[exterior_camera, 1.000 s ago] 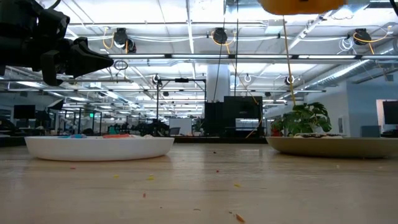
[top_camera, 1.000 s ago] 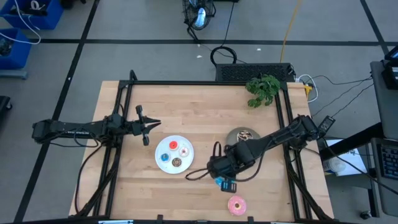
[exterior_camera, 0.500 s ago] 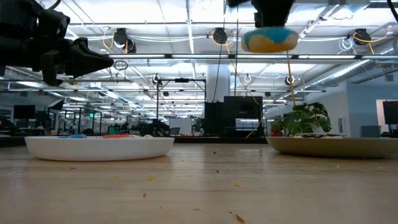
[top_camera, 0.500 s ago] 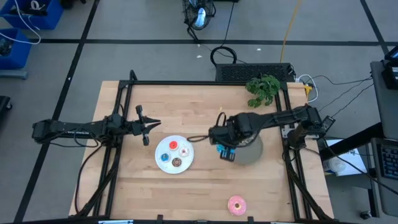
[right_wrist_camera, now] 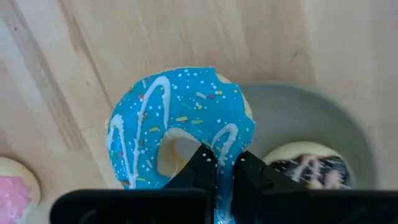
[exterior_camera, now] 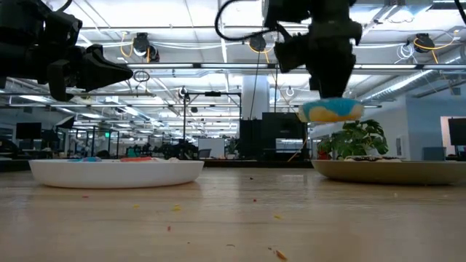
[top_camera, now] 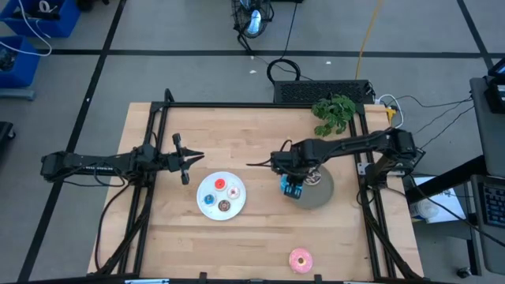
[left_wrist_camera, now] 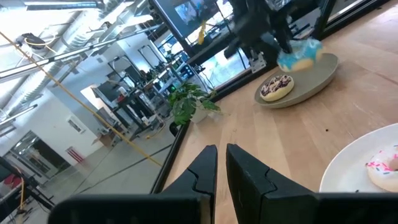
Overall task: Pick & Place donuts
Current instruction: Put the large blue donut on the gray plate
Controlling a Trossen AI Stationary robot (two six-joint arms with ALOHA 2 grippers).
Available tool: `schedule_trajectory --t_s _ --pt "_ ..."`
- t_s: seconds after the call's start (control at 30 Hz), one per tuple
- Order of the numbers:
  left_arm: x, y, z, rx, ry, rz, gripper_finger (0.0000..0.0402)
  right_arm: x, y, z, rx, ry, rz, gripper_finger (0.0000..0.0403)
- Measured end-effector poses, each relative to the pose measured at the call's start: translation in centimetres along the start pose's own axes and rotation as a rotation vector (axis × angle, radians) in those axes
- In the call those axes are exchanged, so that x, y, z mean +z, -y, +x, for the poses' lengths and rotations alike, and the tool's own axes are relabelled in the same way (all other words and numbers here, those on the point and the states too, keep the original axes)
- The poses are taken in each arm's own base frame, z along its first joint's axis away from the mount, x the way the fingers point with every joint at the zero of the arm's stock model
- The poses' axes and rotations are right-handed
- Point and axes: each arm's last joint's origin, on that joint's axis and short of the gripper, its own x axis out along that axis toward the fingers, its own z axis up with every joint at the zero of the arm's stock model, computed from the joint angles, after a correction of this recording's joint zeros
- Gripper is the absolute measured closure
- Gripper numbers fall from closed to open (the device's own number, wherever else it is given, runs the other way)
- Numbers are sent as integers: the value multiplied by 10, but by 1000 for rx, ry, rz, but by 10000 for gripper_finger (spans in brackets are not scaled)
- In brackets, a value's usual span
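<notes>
The right gripper (top_camera: 292,187) holds the large blue donut (right_wrist_camera: 180,127) clamped between its fingers, in the air over the left rim of the grey plate (top_camera: 323,192), where a brown sprinkled donut (left_wrist_camera: 276,87) lies. The white plate (top_camera: 207,207) with tiny donuts sits to the left, well apart. A pink donut (top_camera: 300,259) lies near the table's near edge. The left gripper (top_camera: 193,158) waits far-left of the white plate, fingers slightly apart.

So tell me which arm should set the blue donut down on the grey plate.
The right. Its claw is shut on the blue donut, held above the left edge of the grey plate where the brown sprinkled donut lies. The left claw waits beyond the white plate.
</notes>
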Motion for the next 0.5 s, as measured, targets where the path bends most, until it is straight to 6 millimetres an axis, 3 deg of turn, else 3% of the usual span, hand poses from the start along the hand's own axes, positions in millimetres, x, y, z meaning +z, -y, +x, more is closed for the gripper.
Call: schedule_trajectory --t_s 0.2,0.5 --pt "0 0 0 0 -1 0 360 -10 9 28 49 -21 11 390" --pt "0 0 0 0 0 0 360 -15 12 51 122 3 11 390"
